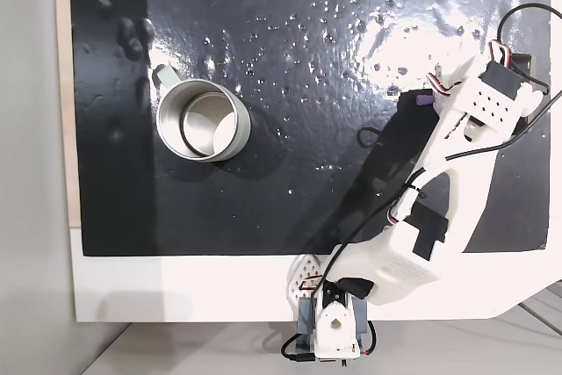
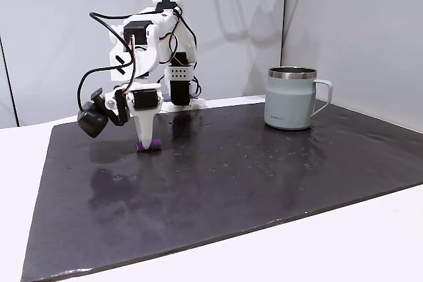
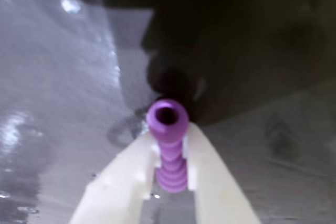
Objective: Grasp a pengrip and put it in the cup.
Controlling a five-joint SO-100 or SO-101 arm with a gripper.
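- Gripper [image 3: 170,174]: closed on the pengrip [image 3: 169,145], which is pinched between the two white fingers [image 3: 128,177]; fingertips are set down at the mat [image 2: 264,176].
- Pengrip: held at mat level, not yet seen lifted.
- Cup [image 2: 291,97]: upright, well apart from the gripper, across the mat.
- Progress: grasp judged made; lift, carry and drop into cup remain.

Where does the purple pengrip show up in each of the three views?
A fixed view from above: pengrip right of centre, upper half, a small purple spot at the arm's tip.
A fixed view from the side: pengrip left of centre on the black mat, at the pincer tip.
Wrist view: pengrip centre, between the white fingers.
Shared landmark: the pincer's white fingers.
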